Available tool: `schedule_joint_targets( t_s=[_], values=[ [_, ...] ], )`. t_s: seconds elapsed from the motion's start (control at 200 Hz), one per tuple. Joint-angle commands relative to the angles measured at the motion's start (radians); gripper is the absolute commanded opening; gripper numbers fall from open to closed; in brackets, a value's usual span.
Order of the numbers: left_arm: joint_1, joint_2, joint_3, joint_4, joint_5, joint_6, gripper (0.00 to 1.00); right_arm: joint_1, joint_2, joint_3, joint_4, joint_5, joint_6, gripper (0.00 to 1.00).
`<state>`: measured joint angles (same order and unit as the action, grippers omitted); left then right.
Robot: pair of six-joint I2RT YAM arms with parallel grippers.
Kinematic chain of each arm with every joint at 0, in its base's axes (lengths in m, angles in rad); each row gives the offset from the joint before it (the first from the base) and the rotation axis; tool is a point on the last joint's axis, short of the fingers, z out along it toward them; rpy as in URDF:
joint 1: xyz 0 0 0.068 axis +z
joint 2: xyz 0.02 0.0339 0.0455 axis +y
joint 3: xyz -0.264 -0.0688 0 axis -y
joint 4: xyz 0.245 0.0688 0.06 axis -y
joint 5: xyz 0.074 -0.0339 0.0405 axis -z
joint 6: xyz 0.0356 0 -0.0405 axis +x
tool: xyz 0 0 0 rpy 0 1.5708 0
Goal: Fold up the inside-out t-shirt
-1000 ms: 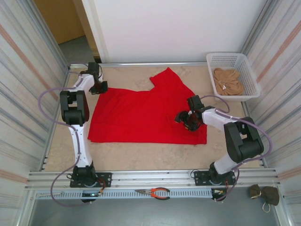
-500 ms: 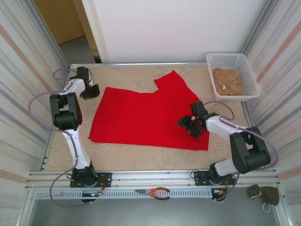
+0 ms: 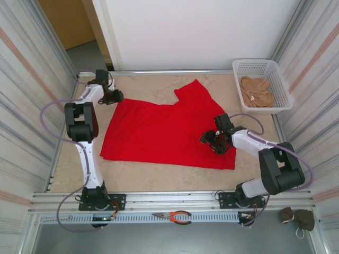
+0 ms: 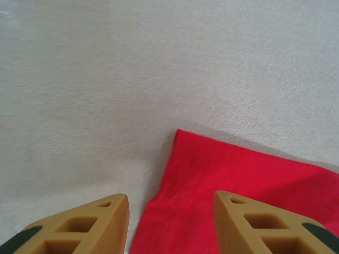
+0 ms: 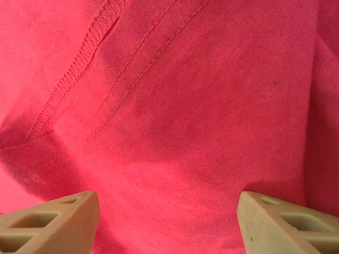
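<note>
I am hovering my left gripper (image 3: 116, 97) at the far left corner of the inside-out t-shirt (image 3: 159, 132). Its jaws are parted and gripping nothing, and the corner is lying just ahead of them, ready for a pinch. The shirt is lying spread on the desk (image 3: 159, 179). My right gripper (image 3: 214, 142) is hanging wide open over a seam near the shirt's right edge, probably readying a matching hold.

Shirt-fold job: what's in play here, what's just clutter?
In play: red t-shirt; left arm's fingers and right arm's fingers, both open.
Clutter: white basket holding a tan garment; pliers on the front rail; dark cloth bundle.
</note>
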<state>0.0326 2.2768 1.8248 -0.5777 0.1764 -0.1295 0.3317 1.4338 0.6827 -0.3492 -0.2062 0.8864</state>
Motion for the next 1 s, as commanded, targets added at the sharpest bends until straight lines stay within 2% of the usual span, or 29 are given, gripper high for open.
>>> schedule_joint_targets(
  t_s=[0.0, 0.1, 0.14, 0.25, 0.366, 0.566, 0.736, 0.857, 0.997],
  values=[
    [-0.006, 0.039, 0.062, -0.042, 0.006, 0.022, 0.46, -0.01, 0.027, -0.006, -0.074, 0.024, -0.015, 0.69],
    [-0.015, 0.068, 0.114, -0.072, 0.004, 0.027, 0.45, -0.012, 0.028, -0.006, -0.078, 0.023, -0.02, 0.69],
    [-0.016, 0.076, 0.131, -0.08, 0.007, 0.027, 0.42, -0.014, 0.027, -0.007, -0.077, 0.024, -0.02, 0.69],
    [-0.023, 0.092, 0.158, -0.103, 0.012, 0.023, 0.25, -0.018, 0.021, -0.009, -0.08, 0.022, -0.024, 0.69],
    [-0.022, 0.096, 0.161, -0.121, 0.018, 0.017, 0.0, -0.022, 0.013, -0.009, -0.086, 0.016, -0.03, 0.69],
    [-0.002, 0.035, 0.084, -0.098, 0.014, -0.005, 0.0, -0.029, -0.007, -0.016, -0.096, 0.013, -0.044, 0.68],
    [0.064, -0.094, -0.054, -0.035, -0.001, -0.074, 0.0, -0.036, -0.026, -0.031, -0.107, 0.014, -0.051, 0.68],
    [0.11, -0.171, -0.138, -0.007, 0.029, -0.097, 0.0, -0.035, -0.028, -0.041, -0.101, 0.006, -0.05, 0.68],
    [0.119, -0.217, -0.184, 0.003, 0.046, -0.081, 0.0, -0.027, -0.024, -0.031, -0.097, -0.01, -0.052, 0.68]
  ],
)
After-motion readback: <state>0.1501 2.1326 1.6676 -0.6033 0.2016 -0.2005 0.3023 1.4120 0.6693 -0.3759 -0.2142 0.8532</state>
